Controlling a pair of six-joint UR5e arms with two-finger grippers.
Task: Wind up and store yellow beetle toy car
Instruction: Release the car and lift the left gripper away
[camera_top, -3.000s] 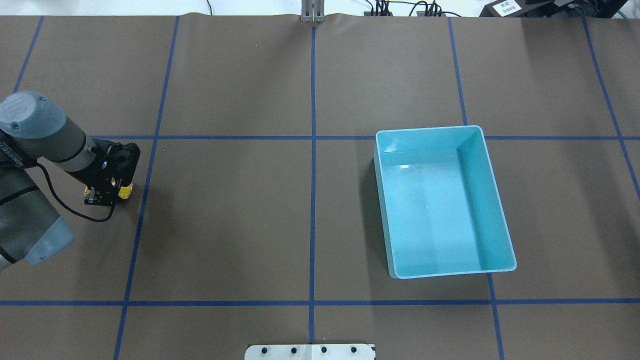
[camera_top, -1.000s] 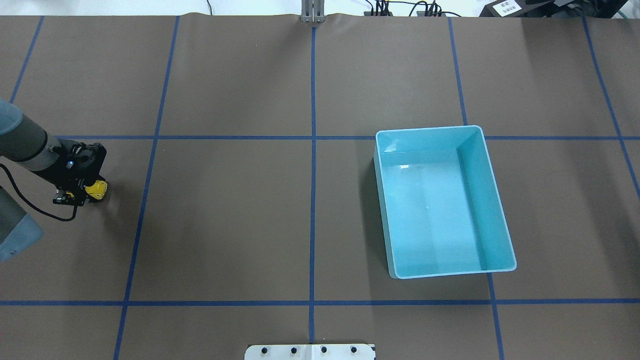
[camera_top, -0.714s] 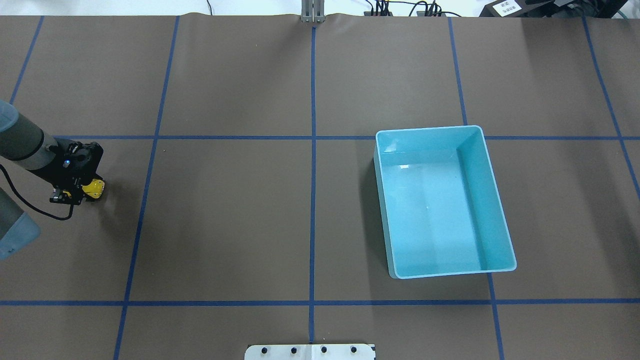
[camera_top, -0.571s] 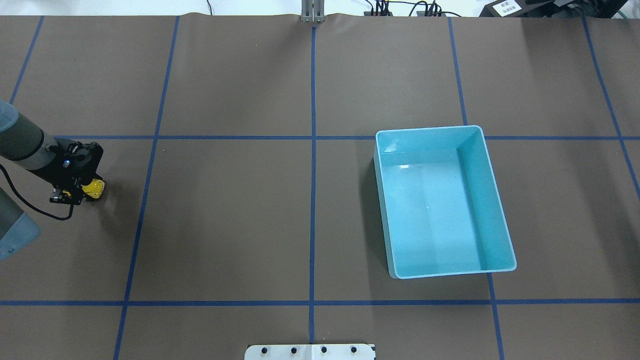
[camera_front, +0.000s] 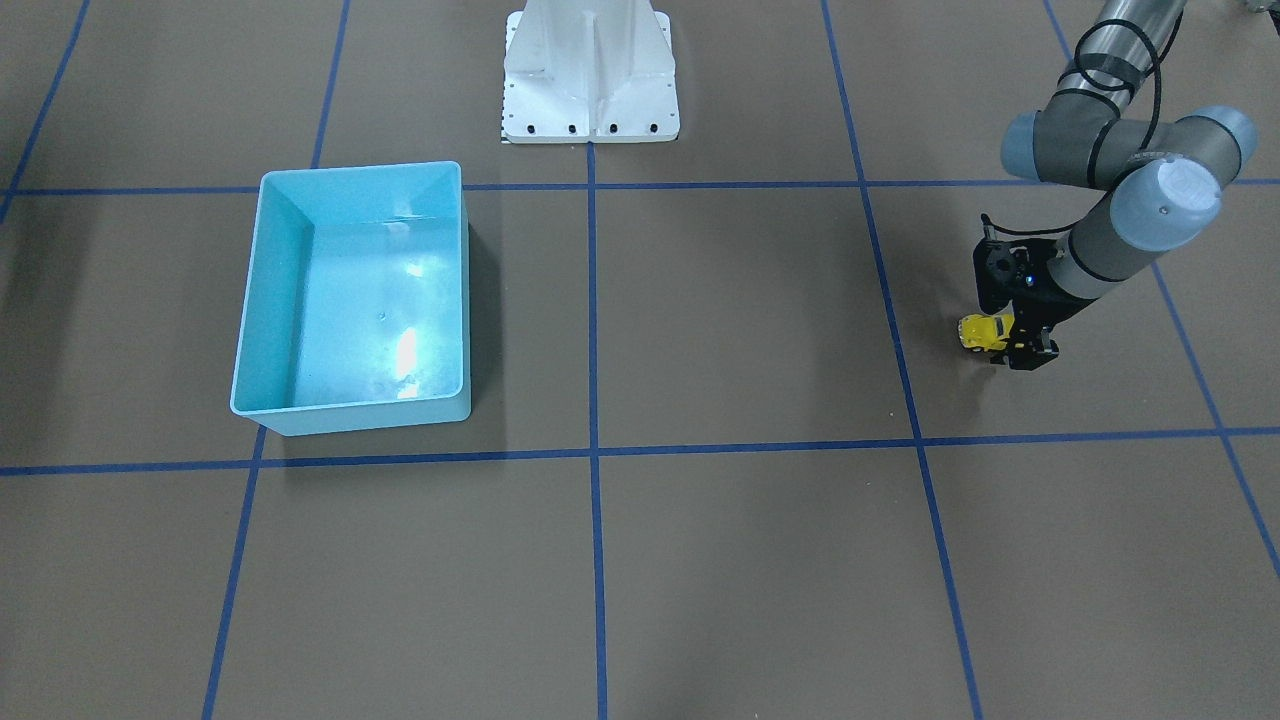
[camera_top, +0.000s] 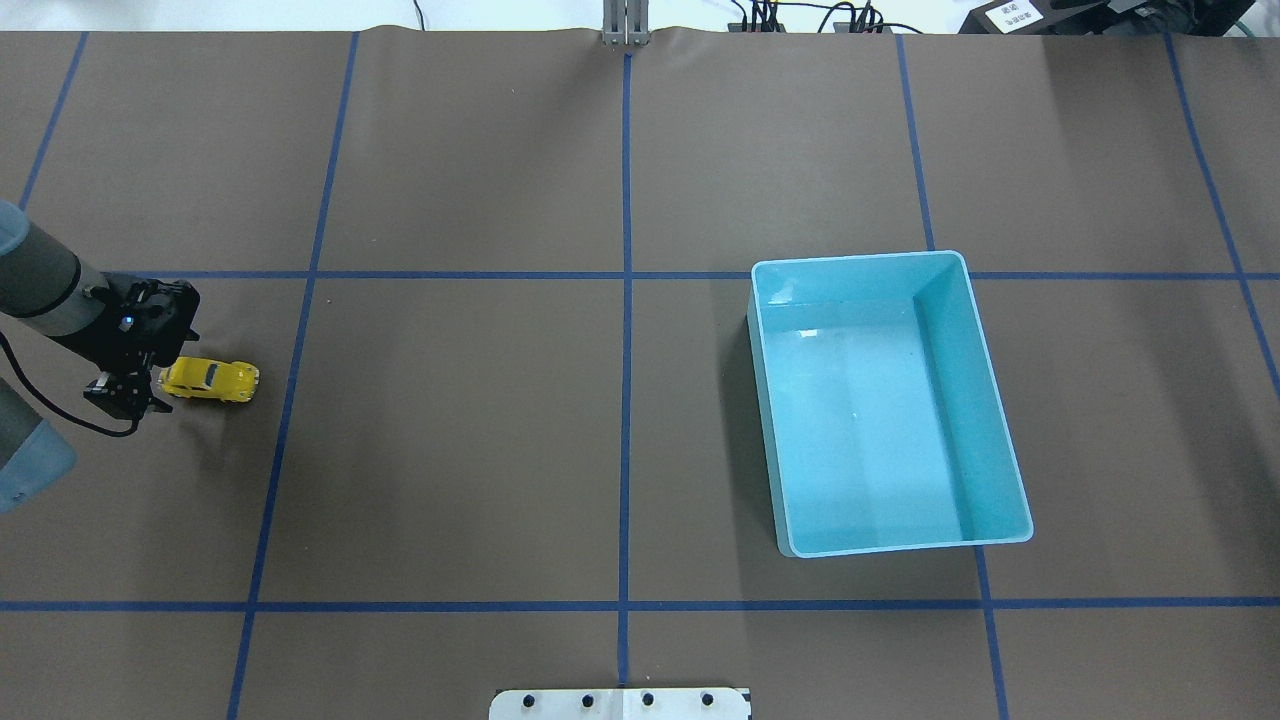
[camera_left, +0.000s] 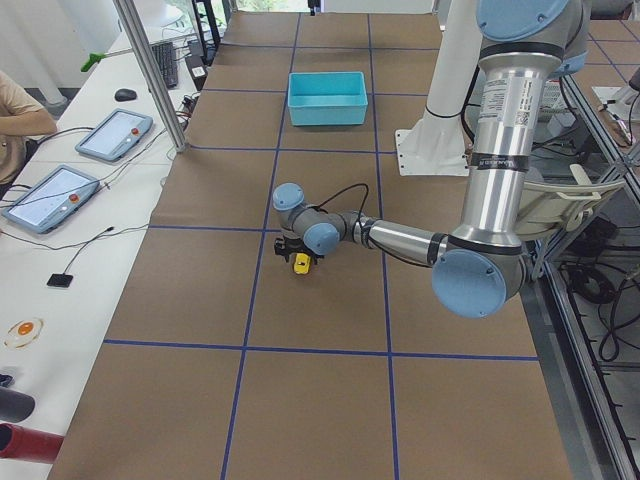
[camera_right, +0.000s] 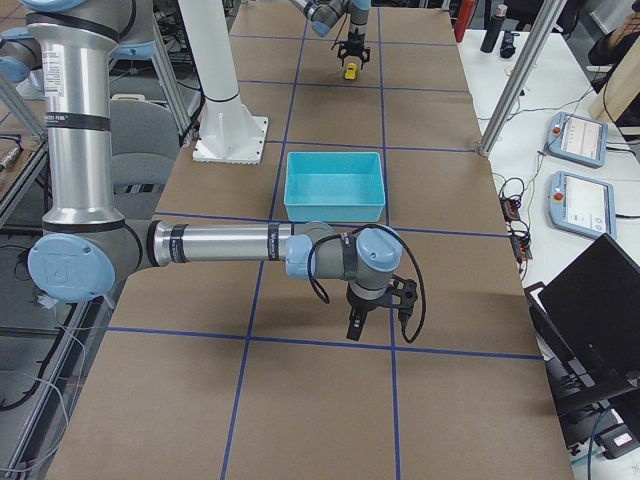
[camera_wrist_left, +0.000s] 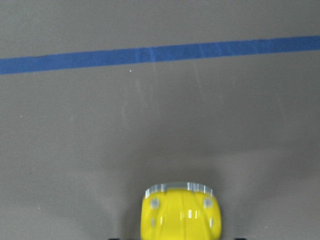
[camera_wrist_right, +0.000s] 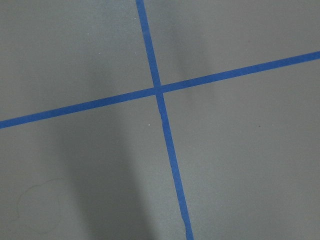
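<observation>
The yellow beetle toy car (camera_top: 210, 380) stands on its wheels on the brown table at the far left, its nose pointing toward the light-blue bin (camera_top: 772, 430). My left gripper (camera_top: 125, 393) is just behind the car's rear, open, with nothing between its fingers. In the left wrist view the car (camera_wrist_left: 181, 212) fills the bottom centre, pointing away from the camera. From the front the car (camera_front: 984, 332) sits beside the left gripper (camera_front: 1022, 352). My right gripper (camera_right: 368, 322) shows only in the exterior right view, low over the table; it is open.
The bin (camera_front: 250, 330) holds nothing and stands on the robot's right half of the table. Blue tape lines (camera_top: 626, 300) cross the brown surface. The white robot base (camera_front: 590, 80) is at the table's edge. Tablets and cables lie on the side benches.
The left gripper dragged the car leftward while shut on it, then opened. The car has rolled a short way right, out of the fingers.
</observation>
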